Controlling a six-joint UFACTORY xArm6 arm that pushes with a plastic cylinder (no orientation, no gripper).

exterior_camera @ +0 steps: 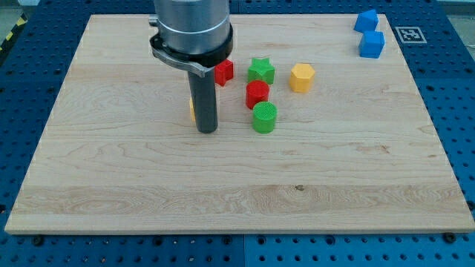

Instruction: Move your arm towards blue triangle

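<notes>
Two blue blocks sit at the view's top right corner of the wooden board. The upper blue block (pixel 366 20) has a slanted outline and looks like the triangle. The lower blue block (pixel 372 44) looks like a cube. My tip (pixel 207 131) rests on the board left of centre, far to the left of and below both blue blocks. It touches no block that I can see.
A green cylinder (pixel 264 117) and a red cylinder (pixel 257 94) stand just right of the rod. Above them are a red block (pixel 224 71), a green star (pixel 261 70) and a yellow hexagon (pixel 302 77). A yellow sliver (pixel 191 110) peeks out left of the rod.
</notes>
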